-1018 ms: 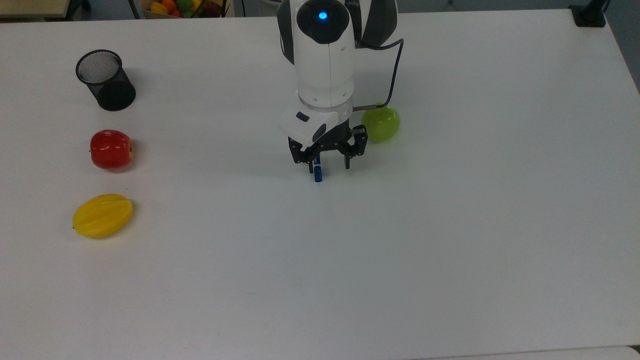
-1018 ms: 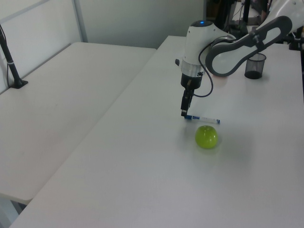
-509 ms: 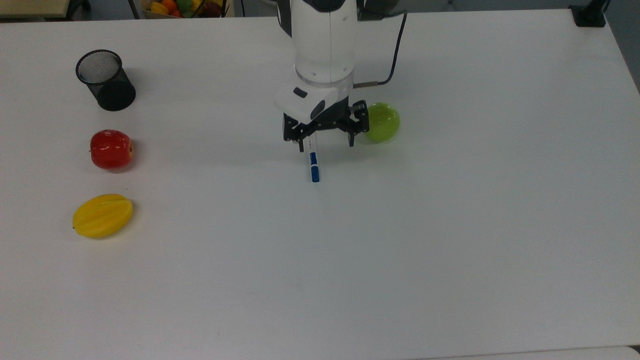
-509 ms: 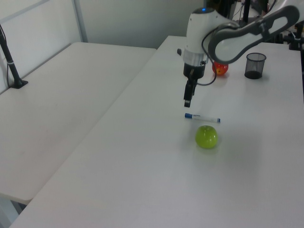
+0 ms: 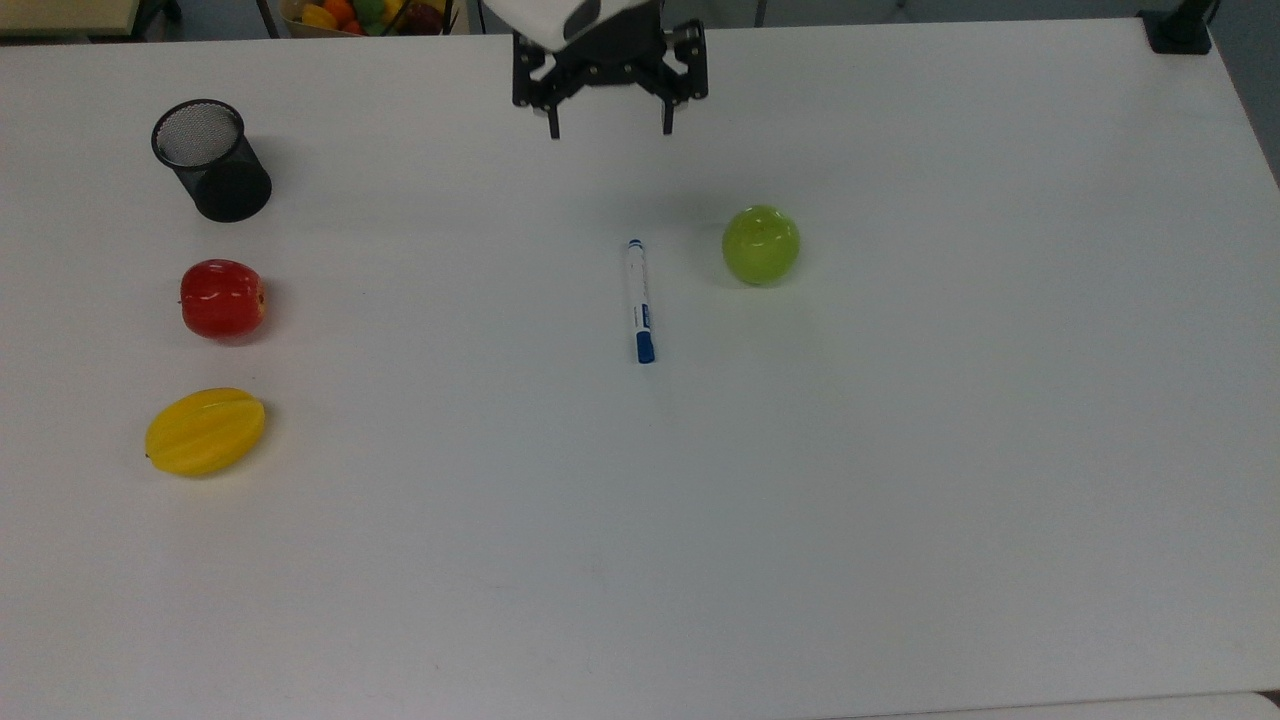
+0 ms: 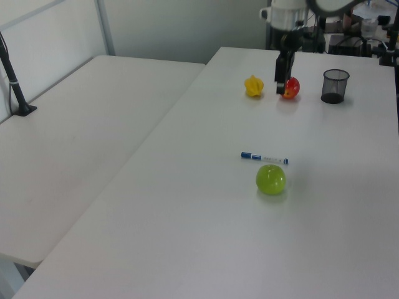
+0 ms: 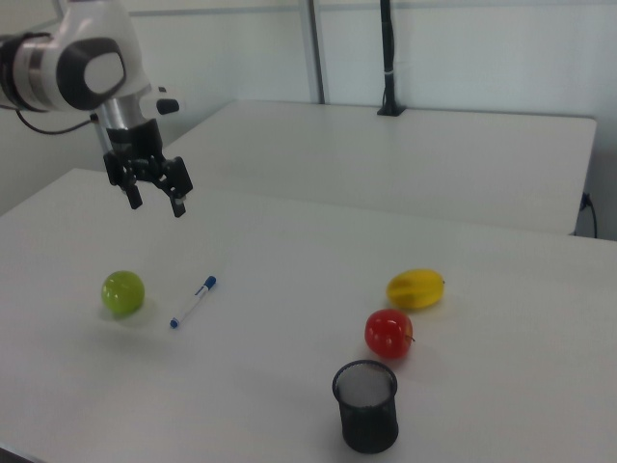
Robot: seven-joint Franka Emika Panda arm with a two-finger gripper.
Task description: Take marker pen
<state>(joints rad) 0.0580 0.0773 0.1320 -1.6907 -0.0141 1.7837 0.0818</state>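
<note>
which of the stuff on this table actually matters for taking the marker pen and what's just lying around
For the job:
- marker pen, lying flat on the table
- claw, open, raised well above the table and holding nothing

Just lying about:
- green apple, beside the pen but not touching it
- red apple
- yellow fruit
- black mesh cup
</note>
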